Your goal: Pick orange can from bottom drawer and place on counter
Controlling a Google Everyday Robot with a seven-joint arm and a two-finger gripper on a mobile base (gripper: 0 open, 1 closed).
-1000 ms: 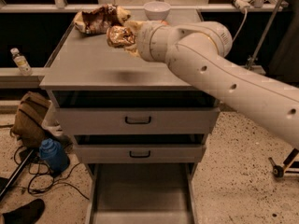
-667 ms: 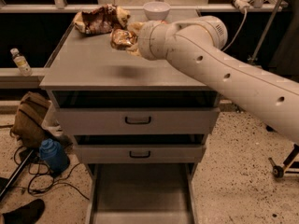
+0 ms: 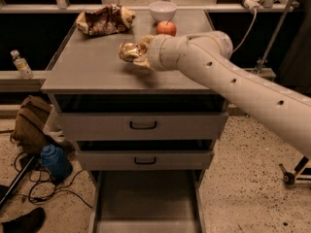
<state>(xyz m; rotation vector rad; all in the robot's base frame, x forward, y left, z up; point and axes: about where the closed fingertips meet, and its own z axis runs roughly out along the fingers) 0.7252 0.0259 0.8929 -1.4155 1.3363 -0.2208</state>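
Note:
My gripper [image 3: 133, 54] is over the middle of the counter [image 3: 92, 64], at the end of the white arm that reaches in from the right. It is shut on the orange can [image 3: 128, 51], a small orange-gold can held just above the grey top. The bottom drawer [image 3: 146, 200] is pulled out at the bottom of the view, and the visible part of its grey floor holds nothing.
A brown-and-yellow snack bag [image 3: 104, 19] lies at the back left of the counter. A white bowl [image 3: 163, 9] and a red apple [image 3: 166, 28] stand at the back. The two upper drawers are closed. A bag, a blue bottle and cables lie on the floor at left.
My gripper with the orange can has moved toward the front of the counter and lower. The apple, hidden by the arm before, now shows.

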